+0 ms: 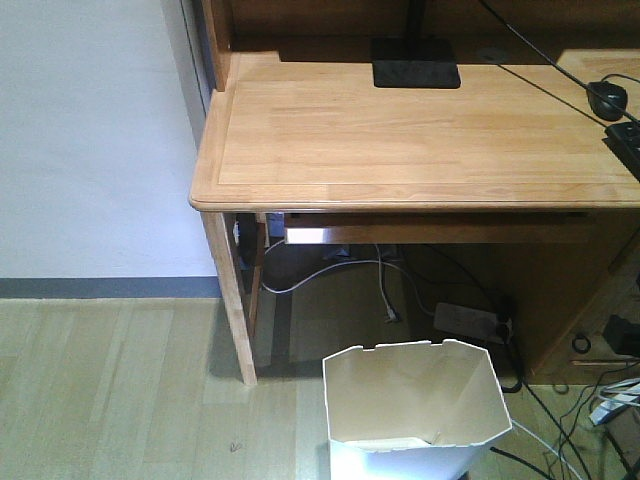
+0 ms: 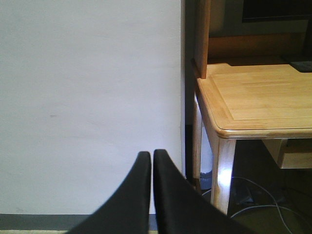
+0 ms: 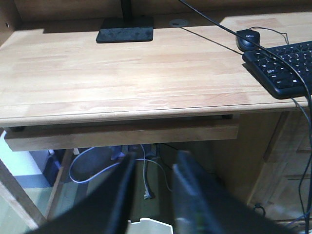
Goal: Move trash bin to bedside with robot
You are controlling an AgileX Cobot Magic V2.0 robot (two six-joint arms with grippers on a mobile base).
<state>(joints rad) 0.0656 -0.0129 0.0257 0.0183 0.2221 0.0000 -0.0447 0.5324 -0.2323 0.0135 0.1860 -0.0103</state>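
White mark on black mouse (image 3: 247, 39), too small to read. White thin-walled plastic trash bin (image 1: 415, 400) with faceted rim, standing on pale plank floor (image 1: 110, 390) below front edge of light wooden desk (image 1: 400, 140), near its left leg. Power strip (image 1: 470, 318) and loose cables (image 3: 145, 178) behind it. Black monitor base (image 1: 415, 62) at tabletop's back edge, keyboard (image 3: 285, 66) at right edge. Left gripper (image 2: 151, 153) pressed closed on nothing, facing white wall (image 2: 87, 97). Right gripper (image 3: 156, 157) parted, empty, above bin's rim.

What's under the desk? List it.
Under the desk: a pull-out shelf, white cables and a power strip. The trash bin hides whatever lies behind it.
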